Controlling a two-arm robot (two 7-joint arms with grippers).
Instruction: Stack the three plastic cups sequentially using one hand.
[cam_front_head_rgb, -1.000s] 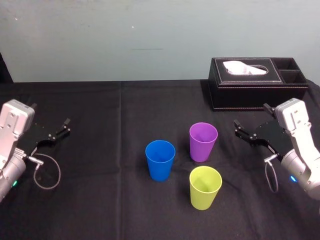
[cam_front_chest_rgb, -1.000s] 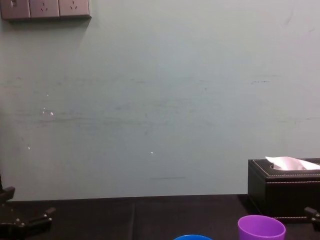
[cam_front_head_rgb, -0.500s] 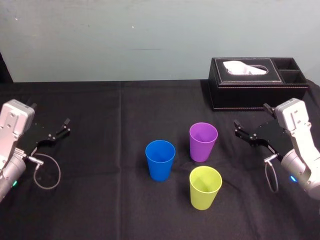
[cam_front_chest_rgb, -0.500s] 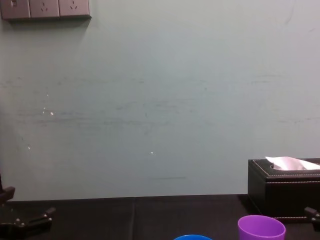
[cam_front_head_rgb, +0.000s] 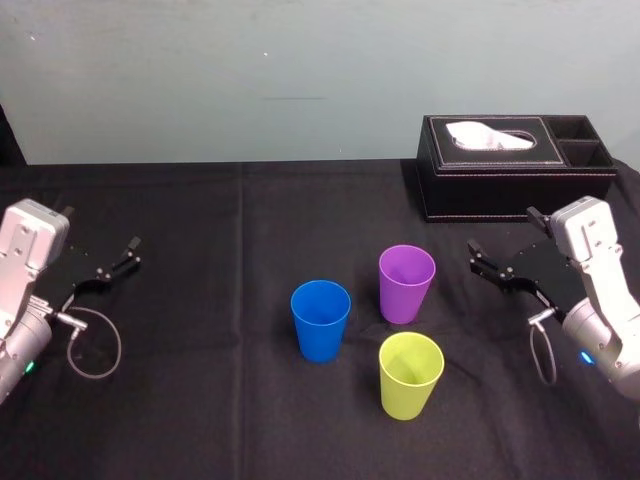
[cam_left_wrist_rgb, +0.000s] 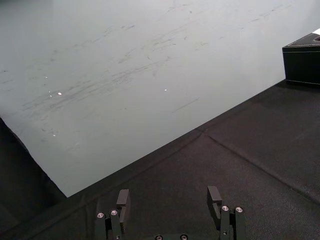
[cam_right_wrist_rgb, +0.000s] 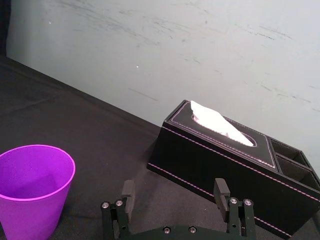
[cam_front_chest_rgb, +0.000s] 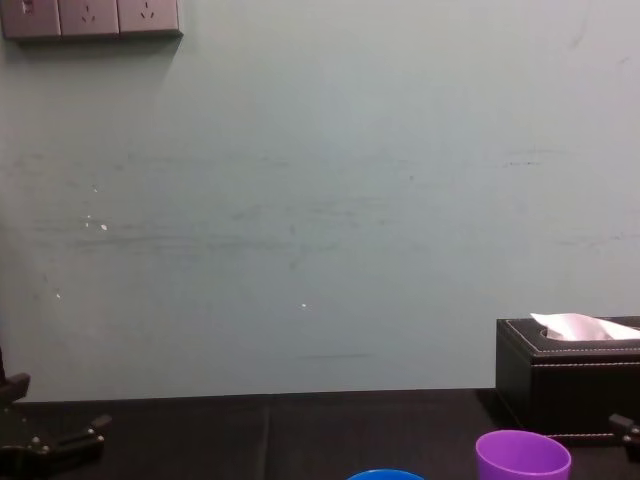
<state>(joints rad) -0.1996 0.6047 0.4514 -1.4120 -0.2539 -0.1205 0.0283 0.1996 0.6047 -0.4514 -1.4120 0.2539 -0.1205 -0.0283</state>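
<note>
Three cups sit upright mid-bench, mouths up, none nested. The blue cup (cam_front_head_rgb: 320, 318) is on the left, the purple cup (cam_front_head_rgb: 406, 283) is farther back on the right, and the yellow-green cup (cam_front_head_rgb: 410, 374) is nearest me, just in front of purple. They're close together but not touching. I see the right claw (cam_front_head_rgb: 501, 232) hanging low over the bench (cam_front_head_rgb: 200, 400) to the right of purple, well apart from it. Its fingers are spread and hold nothing, and they point toward the back left. The left claw (cam_front_head_rgb: 101, 228) is far out on the left side, also spread and holding nothing. A black tissue box (cam_front_head_rgb: 515, 165) sits at back right, behind the right claw.
</note>
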